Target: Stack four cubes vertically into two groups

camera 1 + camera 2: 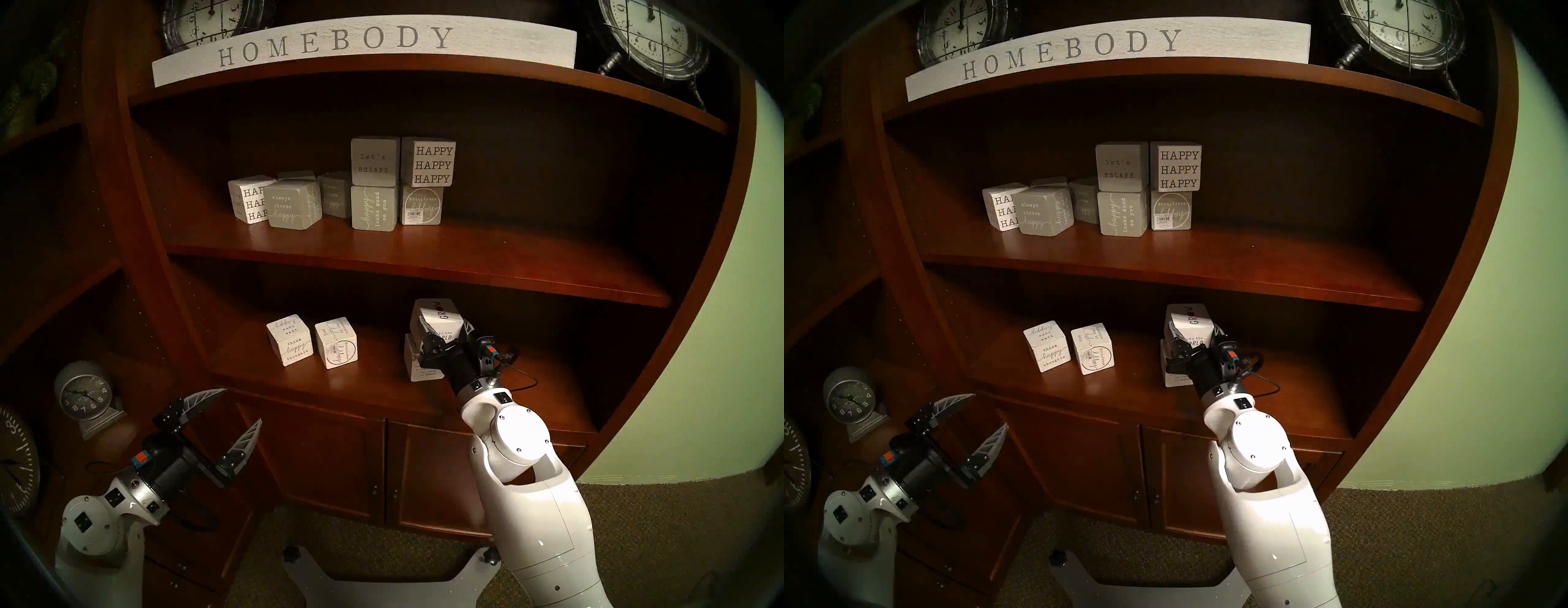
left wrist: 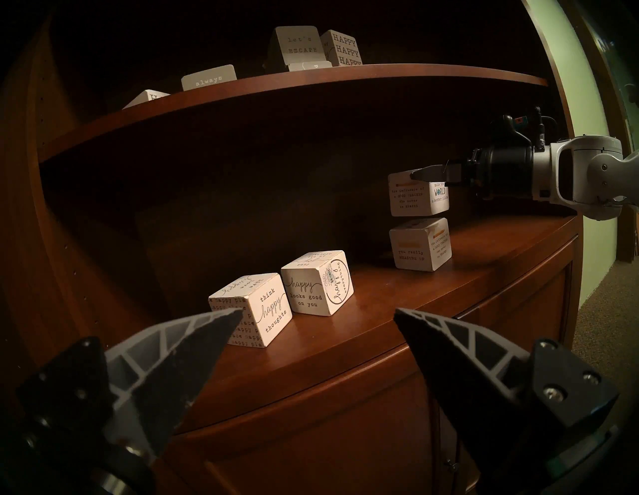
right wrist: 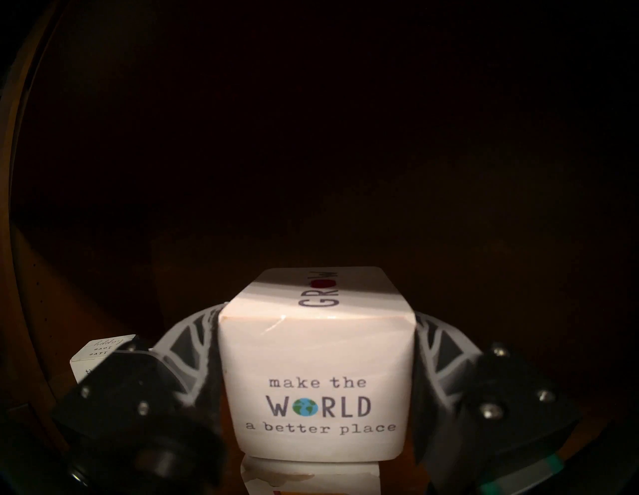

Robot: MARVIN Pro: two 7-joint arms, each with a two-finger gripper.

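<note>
Four white cubes are on the lower shelf [image 1: 382, 382]. My right gripper [image 1: 441, 333] is shut on the "GROW" cube [image 1: 441, 316], its fingers [image 3: 193, 342] pressing the cube's two sides [image 3: 316, 380]. The cube hangs just over a second white cube [image 2: 420, 249]; in the left wrist view a thin dark gap shows between them. Two "happy" cubes [image 1: 289, 346] [image 1: 336, 349] stand side by side to the left. My left gripper [image 1: 242, 405] is open and holds nothing, low and left of the shelf's front edge.
The shelf board above [image 1: 424, 259] hangs close over the held cube. It carries several grey and white lettered blocks [image 1: 373, 182]. A HOMEBODY sign [image 1: 339, 42] and clocks [image 1: 653, 38] top the unit. Cabinet doors [image 1: 339, 458] lie below, and a small clock [image 1: 85, 397] at the left.
</note>
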